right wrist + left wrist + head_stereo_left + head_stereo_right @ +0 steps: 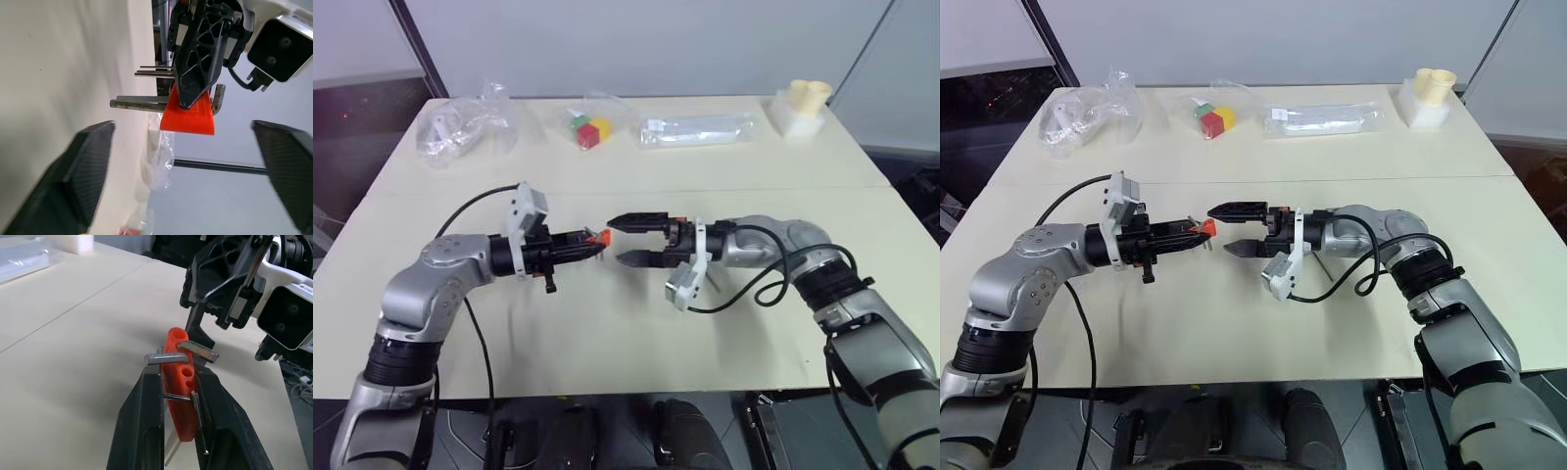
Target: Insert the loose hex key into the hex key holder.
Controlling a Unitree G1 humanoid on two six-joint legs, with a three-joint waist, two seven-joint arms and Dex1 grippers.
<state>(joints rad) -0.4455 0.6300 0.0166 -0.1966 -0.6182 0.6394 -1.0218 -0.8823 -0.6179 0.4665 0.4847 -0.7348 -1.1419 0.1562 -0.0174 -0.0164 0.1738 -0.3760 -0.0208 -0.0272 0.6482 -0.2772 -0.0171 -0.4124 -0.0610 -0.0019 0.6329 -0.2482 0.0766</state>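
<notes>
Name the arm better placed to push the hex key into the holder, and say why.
Right. The right gripper is open and empty, facing the hex key holder, which the left gripper is clamping. The loose hex key still lies on the table and must be picked up first.

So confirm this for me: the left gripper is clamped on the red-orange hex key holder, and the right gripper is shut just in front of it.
Not quite. The left gripper is clamped on the hex key holder, but the right gripper is open, not shut. The right wrist view shows its two fingers spread wide on either side of the holder.
</notes>
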